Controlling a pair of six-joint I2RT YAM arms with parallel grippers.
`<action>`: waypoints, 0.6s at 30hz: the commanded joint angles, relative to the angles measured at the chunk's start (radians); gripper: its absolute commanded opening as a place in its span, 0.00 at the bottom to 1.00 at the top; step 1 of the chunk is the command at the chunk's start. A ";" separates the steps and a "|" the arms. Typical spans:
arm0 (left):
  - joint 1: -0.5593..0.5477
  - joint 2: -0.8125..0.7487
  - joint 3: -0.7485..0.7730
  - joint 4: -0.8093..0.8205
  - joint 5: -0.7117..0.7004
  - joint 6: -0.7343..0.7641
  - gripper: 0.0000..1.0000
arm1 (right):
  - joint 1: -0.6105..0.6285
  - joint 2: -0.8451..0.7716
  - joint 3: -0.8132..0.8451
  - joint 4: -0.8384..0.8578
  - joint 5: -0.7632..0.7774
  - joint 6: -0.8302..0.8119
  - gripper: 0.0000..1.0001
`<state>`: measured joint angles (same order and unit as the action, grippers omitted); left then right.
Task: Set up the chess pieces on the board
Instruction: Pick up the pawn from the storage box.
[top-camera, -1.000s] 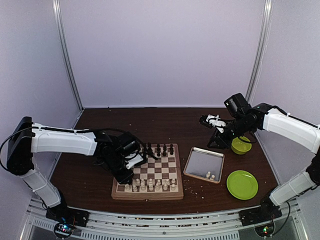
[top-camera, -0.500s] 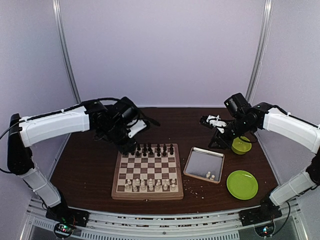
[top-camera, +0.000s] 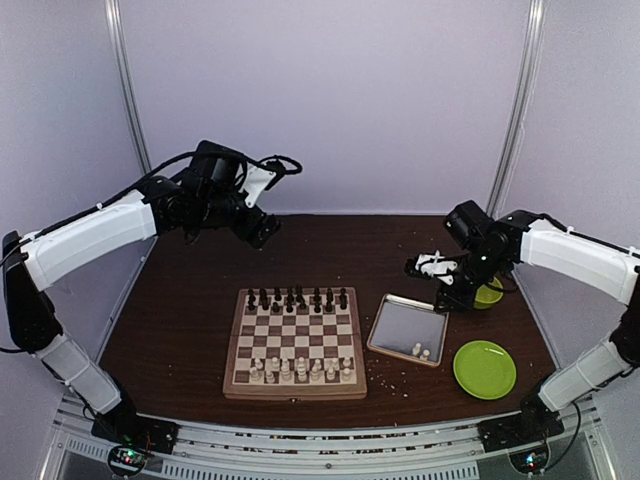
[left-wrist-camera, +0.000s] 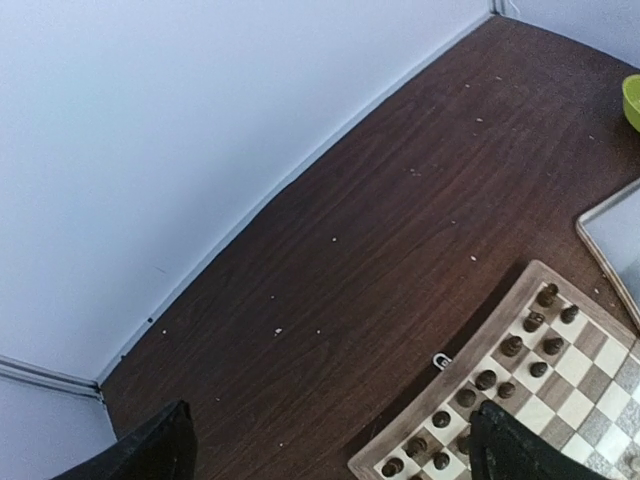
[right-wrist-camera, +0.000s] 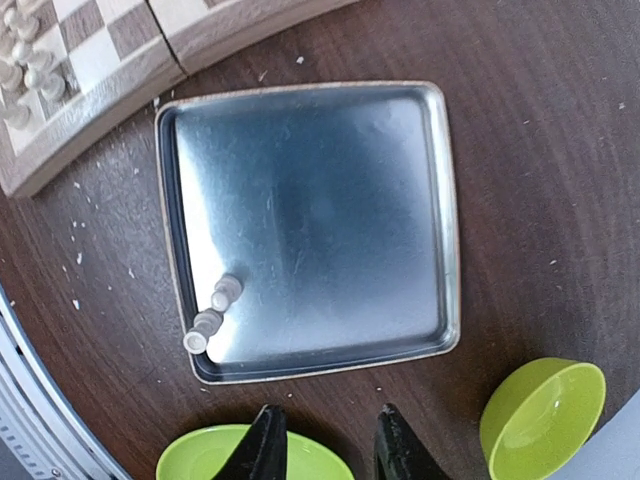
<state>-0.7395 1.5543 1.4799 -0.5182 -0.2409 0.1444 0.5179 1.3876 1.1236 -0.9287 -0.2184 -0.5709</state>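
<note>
Cream chess pieces (top-camera: 300, 370) stood along the near ranks of the board (top-camera: 295, 391), too small to count. Two more cream pieces (right-wrist-camera: 212, 315) sat touching each other in the metal tray (right-wrist-camera: 440, 200) just right of the board, at the tray's nearer corner away from the board. They stood upright.

By my reading, the step in hand was fetching these last two. The right tool (right-wrist-camera: 328, 440) hung above the surface at the tray's side away from the board, its fingers a little apart with nothing visible between them. Its next move would call for a short shift toward that nearer corner and a descent with one finger either side of a single piece. The pair touched, so the neighbour could easily be knocked along the slick metal.

Dark pieces (top-camera: 297, 297) filled the board's far ranks. Beyond the board's far left corner, the left tool (left-wrist-camera: 330, 455) was raised high, fingers spread wide and empty.

A second before, the left arm had reached low over the left part of the board with its tool nearly pressed together. It had since opened, lifted and drawn back past the far edge. The right tool had meanwhile dropped lower and nearer the tray. The tray's two pieces had not moved.
</note>
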 joint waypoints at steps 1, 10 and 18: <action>0.067 -0.055 -0.116 0.233 0.123 -0.071 0.95 | 0.052 0.051 -0.059 -0.021 0.086 -0.023 0.31; 0.065 -0.117 -0.157 0.244 0.190 -0.118 0.74 | 0.160 0.173 -0.123 0.038 0.113 -0.014 0.30; 0.063 -0.104 -0.149 0.230 0.216 -0.119 0.73 | 0.179 0.235 -0.101 0.066 0.099 -0.008 0.29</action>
<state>-0.6758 1.4540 1.3010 -0.3229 -0.0593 0.0383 0.6937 1.5940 1.0084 -0.8967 -0.1295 -0.5789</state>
